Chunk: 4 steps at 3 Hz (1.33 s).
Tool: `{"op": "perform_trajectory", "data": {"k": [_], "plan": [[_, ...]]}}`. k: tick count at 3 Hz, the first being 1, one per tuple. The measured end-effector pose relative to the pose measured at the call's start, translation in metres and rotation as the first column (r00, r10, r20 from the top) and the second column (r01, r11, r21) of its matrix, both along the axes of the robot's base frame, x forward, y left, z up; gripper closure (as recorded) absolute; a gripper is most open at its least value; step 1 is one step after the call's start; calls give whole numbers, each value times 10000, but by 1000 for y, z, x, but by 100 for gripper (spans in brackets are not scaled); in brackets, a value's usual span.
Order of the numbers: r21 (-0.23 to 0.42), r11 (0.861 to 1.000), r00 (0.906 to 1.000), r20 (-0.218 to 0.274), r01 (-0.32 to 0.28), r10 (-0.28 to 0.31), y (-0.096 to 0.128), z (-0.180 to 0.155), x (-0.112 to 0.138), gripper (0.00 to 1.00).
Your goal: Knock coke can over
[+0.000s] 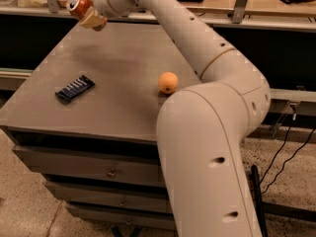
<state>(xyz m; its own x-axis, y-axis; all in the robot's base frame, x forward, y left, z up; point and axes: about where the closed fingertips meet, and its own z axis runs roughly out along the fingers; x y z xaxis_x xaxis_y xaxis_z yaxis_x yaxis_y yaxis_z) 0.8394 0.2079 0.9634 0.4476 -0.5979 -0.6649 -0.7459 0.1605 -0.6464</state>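
The coke can [77, 5] is red with a silver top and sits tilted at the far left corner of the grey table [123, 73], raised above the tabletop. My gripper [89, 15] is at that corner, at the end of the long white arm [197, 48] that reaches across the table. Its tan fingers [95, 21] are closed around the lower part of the can, whose bottom end shows past them.
An orange fruit [168, 82] lies near the middle of the table, close to the arm's elbow. A flat dark-blue snack wrapper [75, 88] lies at the front left. Drawers [89, 169] are under the tabletop. Cables [286, 162] run on the floor at the right.
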Motion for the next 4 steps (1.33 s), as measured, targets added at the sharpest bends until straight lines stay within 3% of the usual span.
{"op": "perform_trajectory", "data": {"k": [1,2,3,4], "plan": [[-1044,9905,9942,510,-895,952,-14,6,-3,100],[-2408,9579,9846,381,-1565,1705,-25,1,-16,100],[-3549,9095,9744,-205,-2166,2240,-40,-13,-33,100],[-4514,8565,9678,-904,-2502,2351,-59,-26,-49,100]]}}
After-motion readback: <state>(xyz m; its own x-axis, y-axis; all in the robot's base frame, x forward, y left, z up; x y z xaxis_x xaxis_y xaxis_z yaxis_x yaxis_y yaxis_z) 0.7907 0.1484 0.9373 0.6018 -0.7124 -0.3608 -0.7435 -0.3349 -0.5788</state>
